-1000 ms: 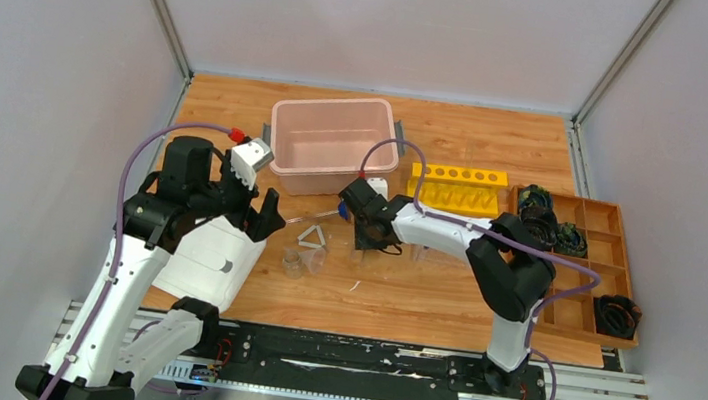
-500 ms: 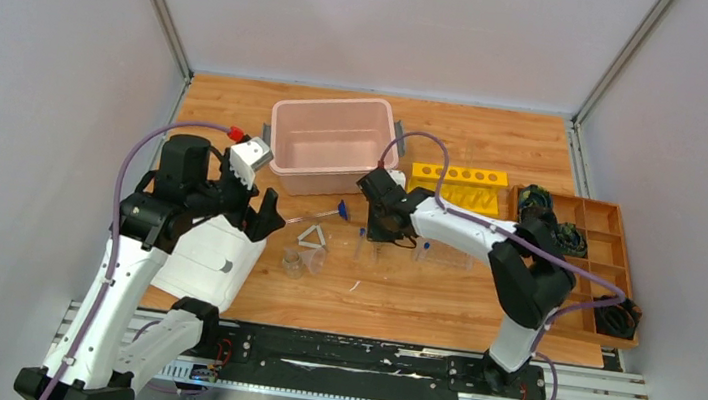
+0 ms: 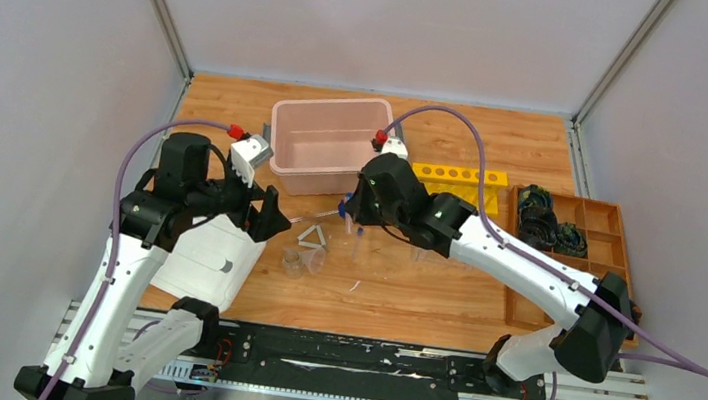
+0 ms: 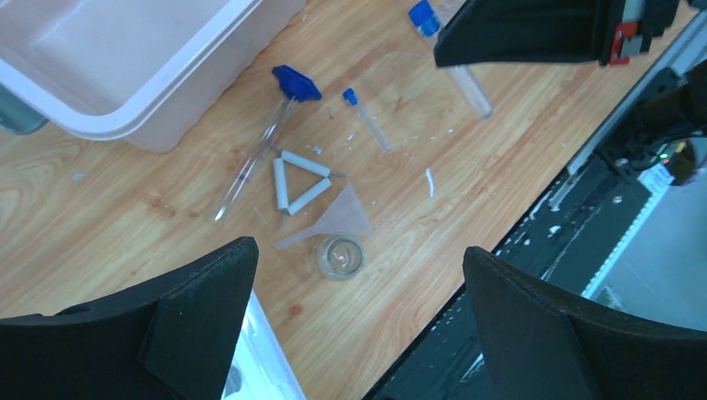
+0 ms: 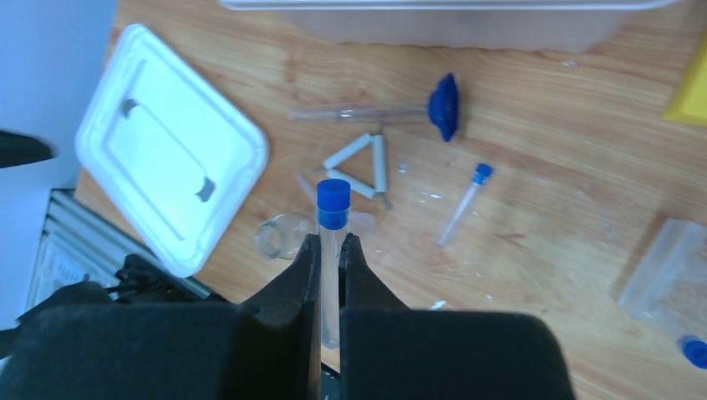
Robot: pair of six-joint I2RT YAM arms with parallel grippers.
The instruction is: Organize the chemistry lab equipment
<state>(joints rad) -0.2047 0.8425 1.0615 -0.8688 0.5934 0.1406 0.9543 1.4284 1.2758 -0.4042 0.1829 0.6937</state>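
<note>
My right gripper [image 5: 331,242] is shut on a clear blue-capped tube [image 5: 332,218] and holds it above the table; in the top view the gripper [image 3: 352,216] is just right of the loose items. A second small blue-capped tube [image 5: 463,204] lies on the wood. A white triangle [image 5: 363,162], a thin clear blue-tipped rod [image 5: 375,111] and a clear cup [image 5: 275,236] lie close together. My left gripper [image 4: 358,250] is open and empty, high above the cup [image 4: 339,257] and the triangle [image 4: 296,179]. A clear tube rack [image 5: 675,271] sits at the right.
A pink bin [image 3: 326,142] stands at the back. A yellow rack [image 3: 457,187] is to its right. A white lid [image 3: 212,259] lies at the front left. A wooden compartment tray [image 3: 569,310] with black coiled items is at the far right.
My right arm has risen from the table and swung its wrist up and back, with the blue-capped tube in its grip. The left arm has hardly moved.
</note>
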